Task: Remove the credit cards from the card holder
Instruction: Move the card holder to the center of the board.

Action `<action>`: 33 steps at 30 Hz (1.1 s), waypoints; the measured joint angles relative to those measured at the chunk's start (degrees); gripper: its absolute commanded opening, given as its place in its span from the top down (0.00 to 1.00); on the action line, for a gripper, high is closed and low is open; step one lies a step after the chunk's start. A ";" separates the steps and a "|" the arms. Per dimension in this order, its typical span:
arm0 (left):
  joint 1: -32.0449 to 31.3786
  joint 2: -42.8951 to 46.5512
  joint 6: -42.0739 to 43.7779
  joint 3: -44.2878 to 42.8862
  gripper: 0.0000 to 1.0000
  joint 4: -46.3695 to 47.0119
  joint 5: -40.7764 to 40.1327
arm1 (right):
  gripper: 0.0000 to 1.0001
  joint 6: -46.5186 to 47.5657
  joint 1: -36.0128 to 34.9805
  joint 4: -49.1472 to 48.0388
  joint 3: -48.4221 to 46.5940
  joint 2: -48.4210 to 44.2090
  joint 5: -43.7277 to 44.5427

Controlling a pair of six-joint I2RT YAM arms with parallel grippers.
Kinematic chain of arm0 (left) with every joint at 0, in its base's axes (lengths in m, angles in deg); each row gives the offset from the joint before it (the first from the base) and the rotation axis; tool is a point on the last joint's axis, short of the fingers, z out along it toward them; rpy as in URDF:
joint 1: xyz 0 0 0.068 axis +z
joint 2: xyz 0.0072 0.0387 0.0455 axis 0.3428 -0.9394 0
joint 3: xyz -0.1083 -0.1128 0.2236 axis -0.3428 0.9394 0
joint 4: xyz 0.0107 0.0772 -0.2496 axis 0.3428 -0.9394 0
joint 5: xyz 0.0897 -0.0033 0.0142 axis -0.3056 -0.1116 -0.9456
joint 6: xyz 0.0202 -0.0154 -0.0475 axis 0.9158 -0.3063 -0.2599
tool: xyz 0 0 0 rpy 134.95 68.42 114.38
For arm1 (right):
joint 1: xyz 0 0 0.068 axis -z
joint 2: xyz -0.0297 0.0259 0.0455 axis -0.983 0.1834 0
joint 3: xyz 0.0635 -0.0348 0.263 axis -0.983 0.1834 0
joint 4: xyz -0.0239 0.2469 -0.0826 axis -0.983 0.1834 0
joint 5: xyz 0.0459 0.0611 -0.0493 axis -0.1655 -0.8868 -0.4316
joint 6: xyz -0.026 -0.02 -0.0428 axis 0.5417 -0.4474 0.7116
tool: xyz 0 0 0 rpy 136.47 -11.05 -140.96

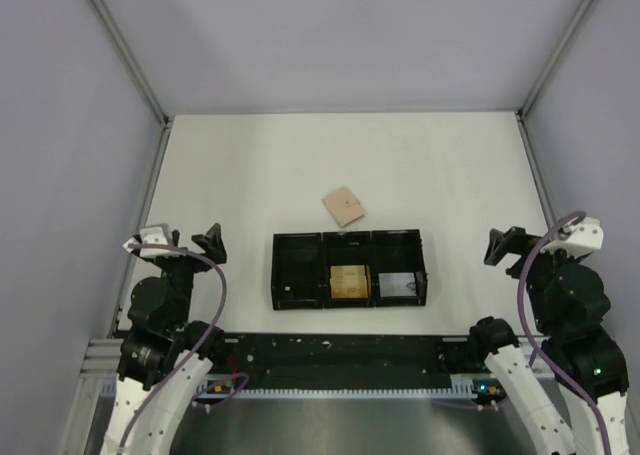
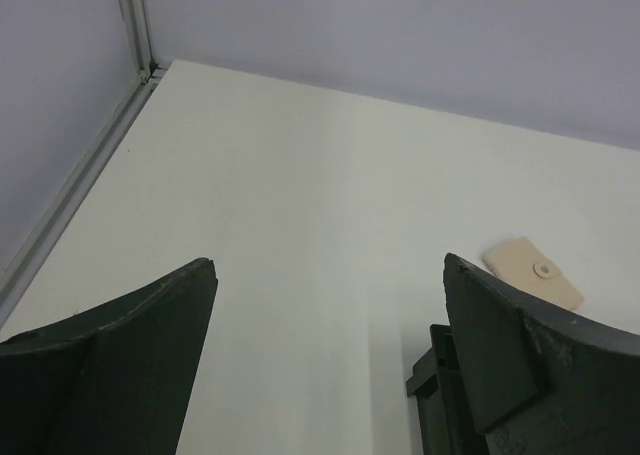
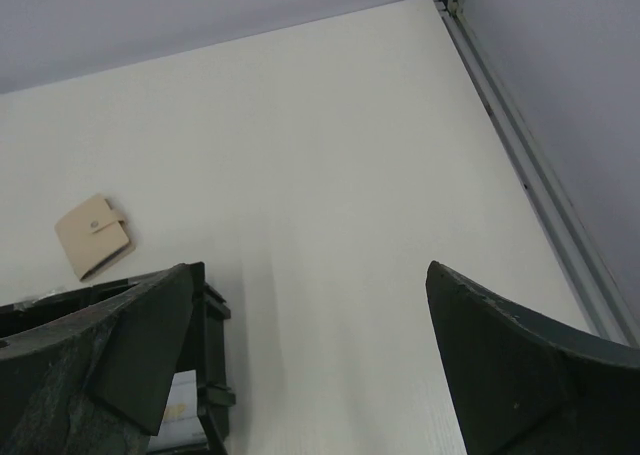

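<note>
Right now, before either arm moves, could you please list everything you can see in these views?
card holder: one, tan, closed, on the table just beyond the tray.
tray: one, black, three compartments, in front of the arms.
square block: one, orange-tan, tray's middle compartment.
pale flat item: one, whitish grey, tray's right compartment; too small to identify.
table: one, white.
left gripper: one, dark, open, holding nothing.
right gripper: one, dark, open, holding nothing.

No legible text, label, brand or number anywhere; markings on the orange-tan block (image 1: 349, 281) too blurred
</note>
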 measured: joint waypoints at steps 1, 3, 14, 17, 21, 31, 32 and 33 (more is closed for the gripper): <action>0.00 -0.66 0.22 0.00 0.01 0.02 0.37 | 0.01 -0.11 0.00 0.00 0.00 0.00 -0.09; 0.00 -1.88 0.55 -0.04 0.01 0.02 1.05 | 0.01 -0.31 0.00 0.00 0.00 0.00 -0.24; 0.00 -20.00 3.34 -7.06 0.01 -0.48 9.99 | 0.01 -0.52 -0.02 -0.02 0.04 0.00 -2.75; 0.00 -27.91 3.87 -11.02 0.01 -0.96 14.21 | 0.01 -0.52 -0.13 -0.42 0.81 -0.04 -3.17; 0.00 -42.14 4.00 -18.88 0.01 -1.31 21.59 | 0.01 -0.50 -0.28 -0.57 1.81 -0.04 -4.02; 0.00 -76.32 2.36 -34.14 0.03 2.03 40.24 | 0.01 -0.48 -1.01 -1.84 2.01 -0.04 -5.95; 0.00 -79.80 2.03 -36.11 0.04 2.95 41.88 | 0.01 -0.46 -1.07 -2.10 2.27 -0.09 -6.08; 0.00 -83.19 1.53 -38.03 0.06 3.54 43.56 | 0.01 -0.46 -1.11 -2.14 2.49 -0.09 -6.19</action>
